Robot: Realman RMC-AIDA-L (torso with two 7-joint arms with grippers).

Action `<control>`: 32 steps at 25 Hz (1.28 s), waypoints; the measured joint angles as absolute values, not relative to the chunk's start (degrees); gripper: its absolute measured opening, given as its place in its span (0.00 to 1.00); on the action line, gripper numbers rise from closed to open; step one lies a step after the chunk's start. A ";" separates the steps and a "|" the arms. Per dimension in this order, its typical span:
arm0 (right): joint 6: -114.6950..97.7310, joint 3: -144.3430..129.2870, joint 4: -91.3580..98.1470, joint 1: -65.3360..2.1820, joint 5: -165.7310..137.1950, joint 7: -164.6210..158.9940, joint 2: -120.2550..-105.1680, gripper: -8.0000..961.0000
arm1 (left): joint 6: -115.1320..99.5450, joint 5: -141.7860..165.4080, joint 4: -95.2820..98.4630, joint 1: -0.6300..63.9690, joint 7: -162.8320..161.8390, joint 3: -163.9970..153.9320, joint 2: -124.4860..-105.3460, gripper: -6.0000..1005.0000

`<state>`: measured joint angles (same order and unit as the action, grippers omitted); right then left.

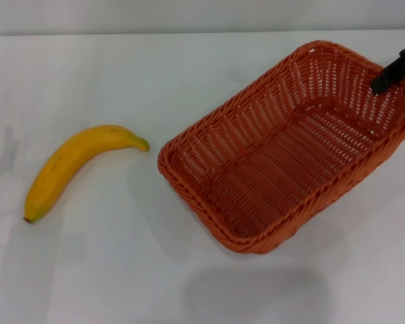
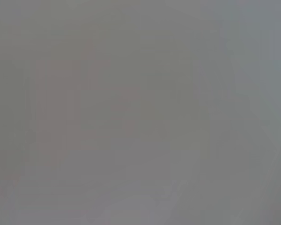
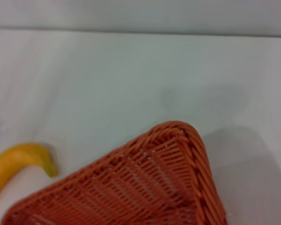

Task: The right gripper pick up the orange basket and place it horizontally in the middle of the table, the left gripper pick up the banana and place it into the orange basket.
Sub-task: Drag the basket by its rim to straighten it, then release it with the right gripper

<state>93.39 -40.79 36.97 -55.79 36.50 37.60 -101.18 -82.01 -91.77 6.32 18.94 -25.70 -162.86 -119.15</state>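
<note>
The orange basket (image 1: 281,152) stands slantwise on the right half of the white table (image 1: 108,270), empty, and its shadow lies right beside it. A black finger of my right gripper (image 1: 393,73) reaches in from the right edge and clamps the basket's far right rim. The right wrist view shows one basket corner (image 3: 168,168) close up. The yellow banana (image 1: 74,169) lies on the table to the left of the basket, its stem tip pointing at it; the banana (image 3: 16,164) also shows in the right wrist view. My left gripper is out of view.
The table's far edge meets a pale wall (image 1: 189,17) at the back. The left wrist view shows only a blank grey surface (image 2: 140,112). Bare tabletop (image 3: 107,84) stretches beyond the basket corner.
</note>
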 joint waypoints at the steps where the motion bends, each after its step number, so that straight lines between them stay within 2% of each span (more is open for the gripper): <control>1: 93.86 -39.90 36.87 -55.78 36.50 37.11 -101.02 0.19 | -82.01 -91.77 6.30 19.05 -25.71 -162.86 -119.15 0.87; 4: 95.26 -36.18 36.82 -55.33 36.57 35.83 -100.92 0.19 | -82.05 -91.77 6.30 19.42 -25.72 -162.86 -119.16 0.87; 12: 94.42 -28.32 38.50 -50.35 42.28 30.15 -102.02 0.19 | -82.79 -92.20 6.33 19.62 -25.74 -162.83 -119.18 0.87; 14: 93.28 -28.30 40.79 -48.17 44.95 28.45 -103.19 0.19 | -82.80 -92.88 6.33 19.70 -25.69 -162.80 -119.18 0.87; 17: 91.44 -28.41 46.33 -44.83 48.78 26.84 -105.95 0.19 | -82.80 -93.25 6.18 20.08 -25.60 -162.77 -119.18 0.87; 22: 89.49 -29.53 53.42 -41.93 50.73 27.73 -109.69 0.19 | -82.89 -93.43 4.87 21.17 -25.74 -162.77 -119.18 0.87; 27: 85.42 -30.00 54.52 -37.87 55.31 29.83 -114.38 0.19 | -83.03 -93.46 4.24 21.79 -25.64 -162.77 -119.18 0.87; 29: 83.40 -30.97 52.43 -35.98 59.18 32.08 -115.19 0.19 | -83.59 -93.51 4.18 21.82 -25.57 -162.77 -119.17 0.87; 32: 80.68 -33.08 47.11 -33.22 66.36 35.20 -115.44 0.19 | -85.23 -94.38 4.13 21.44 -25.61 -162.77 -119.18 0.87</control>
<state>80.68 -33.08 47.11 -33.22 66.36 35.20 -115.44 -85.23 -94.38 4.13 21.44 -25.61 -162.77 -119.18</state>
